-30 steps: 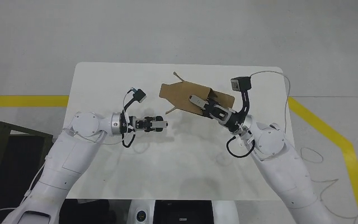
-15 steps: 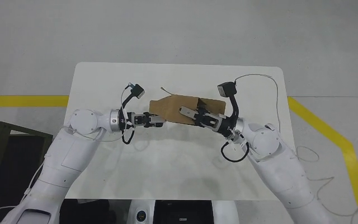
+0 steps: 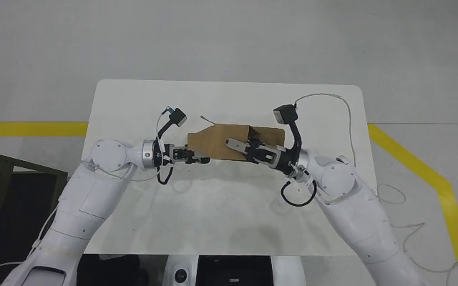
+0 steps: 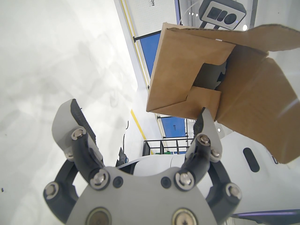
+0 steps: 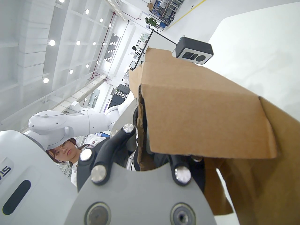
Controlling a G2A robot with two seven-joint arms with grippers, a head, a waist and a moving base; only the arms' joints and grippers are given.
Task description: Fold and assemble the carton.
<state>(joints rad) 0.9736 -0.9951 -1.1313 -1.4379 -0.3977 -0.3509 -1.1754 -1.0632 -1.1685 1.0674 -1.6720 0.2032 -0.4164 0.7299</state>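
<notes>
White table (image 3: pixel 129 207) lies under both arms. Within the last second the right gripper (image 3: pixel 237 145), clamped on one wall of the carton (image 3: pixel 218 136), brought it a little further toward the middle. Its open end now meets the left gripper (image 3: pixel 202 156), whose fingers stand apart, one tip touching a flap. I think flap folding can begin. Carton is brown, half erected, with loose flaps

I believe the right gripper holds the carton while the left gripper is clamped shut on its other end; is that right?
Not quite: the left gripper is open wide, with one tip just at a flap edge of the carton, as the left wrist view shows. The right gripper does hold the carton.
</notes>
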